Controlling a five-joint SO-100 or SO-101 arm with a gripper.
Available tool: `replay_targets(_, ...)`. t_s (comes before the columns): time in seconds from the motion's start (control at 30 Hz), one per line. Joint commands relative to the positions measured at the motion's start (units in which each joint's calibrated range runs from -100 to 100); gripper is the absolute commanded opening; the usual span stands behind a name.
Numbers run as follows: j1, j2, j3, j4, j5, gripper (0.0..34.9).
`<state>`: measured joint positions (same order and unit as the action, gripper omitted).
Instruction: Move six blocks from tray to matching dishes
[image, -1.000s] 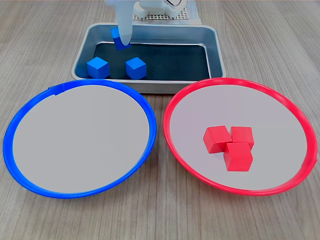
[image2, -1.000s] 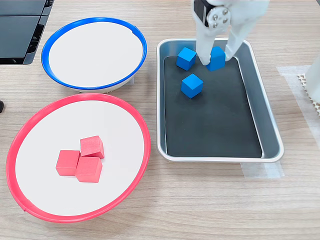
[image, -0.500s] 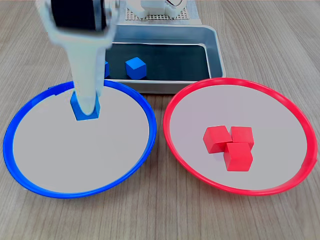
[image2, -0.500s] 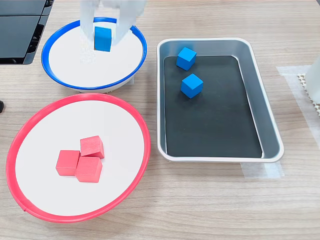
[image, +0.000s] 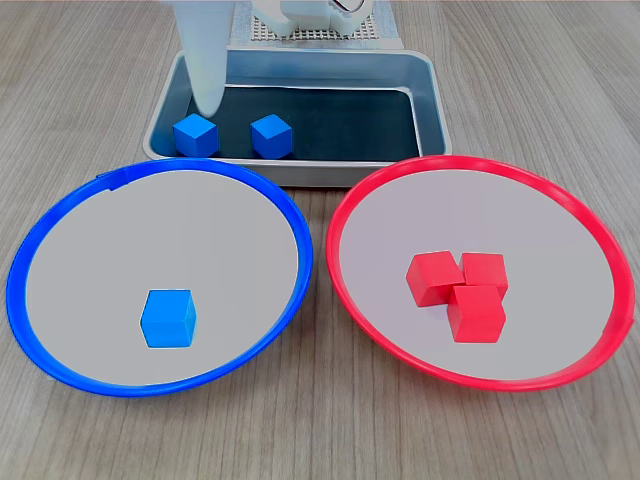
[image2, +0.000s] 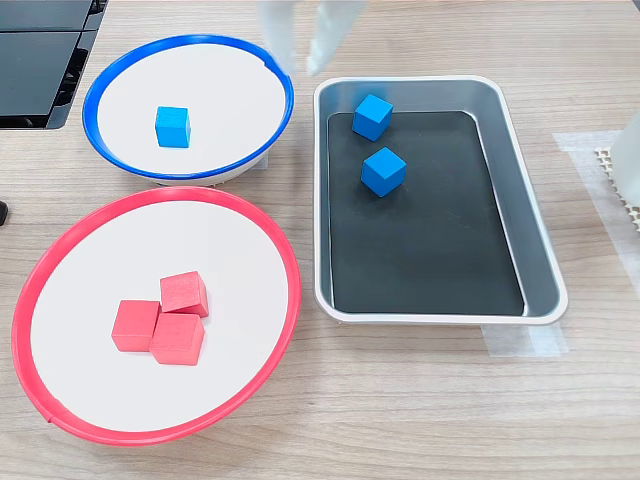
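Gripper: white, empty, its two fingers spread apart with nothing between them; blurred in the second exterior view, hanging over the gap between the blue-rimmed dish and the tray's top-left corner. In the first exterior view one white finger points straight down above the tray's left end, its tip just over the left-hand blue block.

Tray: grey metal pan with dark floor, at 12 o'clock of the first exterior view. Holds two blue blocks, the left one and the right one, near each other but apart, both toward the tray's left end.

Blue-rimmed dish: at 8 o'clock of the first exterior view. Holds one blue block, lying flat and alone, toward 6 o'clock within the dish.

Red-rimmed dish: at 4 o'clock of the first exterior view. Holds three red blocks clustered and touching, slightly toward 7 o'clock of the dish's centre.

Wooden tabletop: bears dishes and tray.
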<state>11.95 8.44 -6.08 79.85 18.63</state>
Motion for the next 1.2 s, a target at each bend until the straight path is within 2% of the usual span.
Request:
replay_targets(0.0,2.22,-16.58,19.69,0.83,6.40,0.6)
replay_targets(0.03,2.50,-18.89,24.61,-0.90,7.72,2.8)
replay_targets(0.17,2.59,-21.62,35.98,-7.01,10.45,15.9)
replay_targets(0.23,1.65,-20.08,38.53,-10.48,10.89,18.7)
replay_targets(0.33,-0.14,-17.10,39.99,-13.45,11.58,21.1)
replay_targets(0.53,-1.64,-14.03,40.44,-14.69,12.41,19.3)
replay_targets(0.73,-1.92,-11.38,40.26,-15.68,13.68,14.9)
replay_targets(0.77,-2.02,-10.96,40.26,-15.92,13.87,13.1)
replay_targets(0.83,-2.11,-10.02,39.63,-16.34,14.16,6.5)
replay_targets(0.87,-2.21,-9.59,38.81,-16.25,14.16,0.3)
replay_targets(0.93,-2.21,-9.16,35.35,-13.37,14.46,0.1)
replay_targets(1.07,-2.39,-8.91,20.96,0.17,15.14,0.1)
replay_targets(1.17,-3.81,-5.84,4.67,4.30,8.06,0.1)
